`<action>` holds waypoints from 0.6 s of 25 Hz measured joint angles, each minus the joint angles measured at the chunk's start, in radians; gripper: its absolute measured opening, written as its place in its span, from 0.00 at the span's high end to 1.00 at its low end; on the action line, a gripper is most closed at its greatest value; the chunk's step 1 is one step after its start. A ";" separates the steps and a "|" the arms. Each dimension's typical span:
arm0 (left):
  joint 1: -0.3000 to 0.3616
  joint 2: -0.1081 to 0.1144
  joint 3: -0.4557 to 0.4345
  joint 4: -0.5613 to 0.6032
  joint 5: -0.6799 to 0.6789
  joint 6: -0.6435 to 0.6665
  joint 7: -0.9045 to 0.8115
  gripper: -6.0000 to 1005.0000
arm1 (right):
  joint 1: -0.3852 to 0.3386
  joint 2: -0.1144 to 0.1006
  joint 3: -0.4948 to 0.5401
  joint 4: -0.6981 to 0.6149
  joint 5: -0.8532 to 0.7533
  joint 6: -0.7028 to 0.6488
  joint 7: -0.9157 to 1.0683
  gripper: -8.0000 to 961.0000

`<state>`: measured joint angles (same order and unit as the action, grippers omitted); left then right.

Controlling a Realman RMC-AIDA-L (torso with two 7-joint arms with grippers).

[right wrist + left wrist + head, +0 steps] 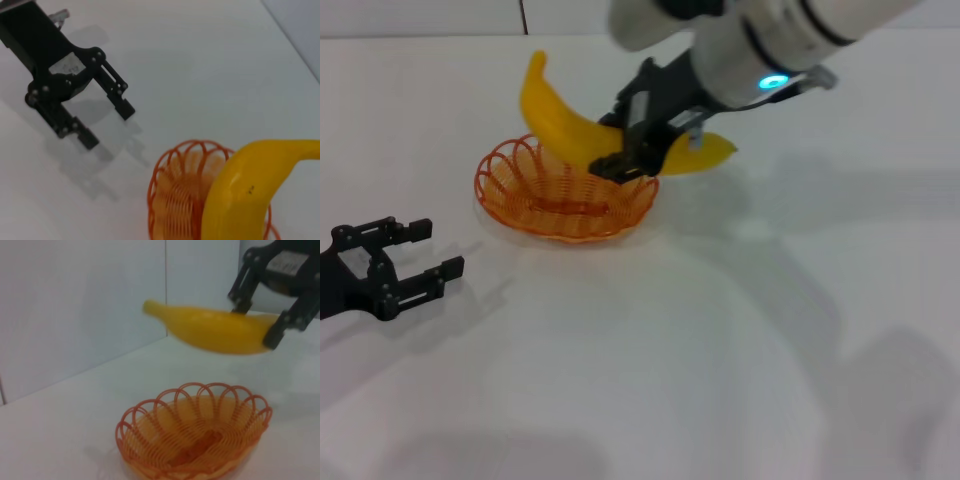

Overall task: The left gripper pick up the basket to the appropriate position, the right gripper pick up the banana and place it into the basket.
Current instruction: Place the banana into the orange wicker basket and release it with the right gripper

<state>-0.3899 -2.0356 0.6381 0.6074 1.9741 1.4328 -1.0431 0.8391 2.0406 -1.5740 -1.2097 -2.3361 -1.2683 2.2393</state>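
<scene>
The orange wire basket (500,195) rests on the white table left of centre. My right gripper (626,160) is shut on the yellow banana (560,125) and holds it in the air over the basket's far rim, one end pointing up and to the left. The left wrist view shows the banana (220,330) in the right gripper (256,324), well above the basket (150,407). My left gripper (437,249) is open and empty, low over the table to the near left of the basket. It also shows in the right wrist view (109,127), beyond the basket (172,185) and banana (240,195).
A white table (720,350) spreads around the basket, with a pale wall (75,305) behind it. The right arm's white housing (760,40) reaches in from the upper right above the table.
</scene>
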 joint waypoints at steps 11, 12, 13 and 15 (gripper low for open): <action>-0.025 -0.002 0.002 -0.008 0.014 0.000 0.000 0.35 | 0.174 0.007 -0.141 0.241 0.008 0.185 0.044 0.42; -0.026 -0.002 0.002 -0.009 0.014 0.000 0.000 0.35 | 0.181 0.007 -0.151 0.255 0.015 0.198 0.044 0.42; -0.026 -0.002 0.002 -0.009 0.014 0.000 0.000 0.35 | 0.190 0.008 -0.167 0.275 0.025 0.215 0.044 0.41; -0.028 -0.001 0.002 -0.011 0.014 0.000 0.000 0.35 | 0.205 0.008 -0.193 0.311 0.044 0.248 0.044 0.41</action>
<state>-0.4178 -2.0370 0.6397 0.5967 1.9881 1.4328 -1.0431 1.0444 2.0481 -1.7671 -0.8983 -2.2919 -1.0200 2.2835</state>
